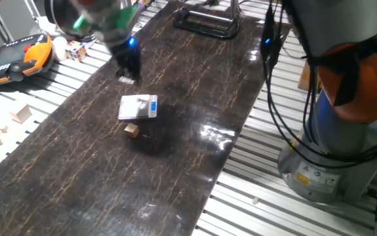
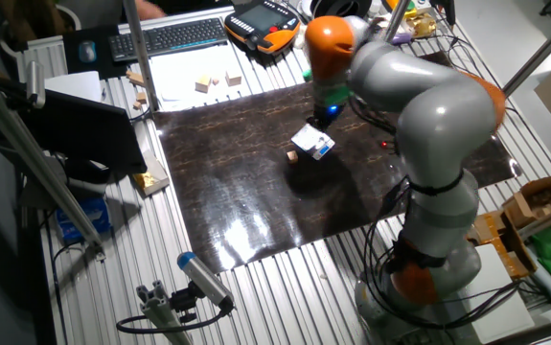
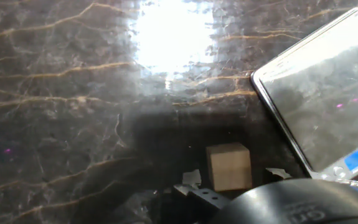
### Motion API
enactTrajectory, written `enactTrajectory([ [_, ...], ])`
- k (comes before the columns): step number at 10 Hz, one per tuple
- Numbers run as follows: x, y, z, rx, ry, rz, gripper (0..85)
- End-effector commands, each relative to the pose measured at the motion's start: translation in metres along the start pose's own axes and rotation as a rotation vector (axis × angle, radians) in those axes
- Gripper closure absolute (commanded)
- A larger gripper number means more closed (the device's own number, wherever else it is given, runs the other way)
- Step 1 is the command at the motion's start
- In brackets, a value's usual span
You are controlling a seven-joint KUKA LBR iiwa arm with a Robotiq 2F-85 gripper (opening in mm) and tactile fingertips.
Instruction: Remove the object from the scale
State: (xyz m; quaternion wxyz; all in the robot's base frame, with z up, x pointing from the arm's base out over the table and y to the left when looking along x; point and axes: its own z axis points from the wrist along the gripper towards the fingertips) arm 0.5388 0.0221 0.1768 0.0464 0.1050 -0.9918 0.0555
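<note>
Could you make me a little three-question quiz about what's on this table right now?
1. True or false: the small wooden cube sits on top of the scale.
2. Which colour is the scale's display strip? A) red B) blue C) green
3. Fill in: the cube rests on the dark ______ mat.

Key:
1. False. The cube lies on the mat beside the scale, apart from it.
2. B, blue.
3. Marbled. It is a dark sheet with pale veins, and the gripper hangs above it, behind the scale.
</note>
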Motion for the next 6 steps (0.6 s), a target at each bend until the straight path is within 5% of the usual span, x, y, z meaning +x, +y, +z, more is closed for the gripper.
enactTrajectory([
  [1, 0.0227, -0.0649, -0.0370, -0.001, -0.013, -0.012, 84.3],
  [6, 0.0269, -0.0585, -0.0342, -0.021, -0.020, -0.018, 84.3],
])
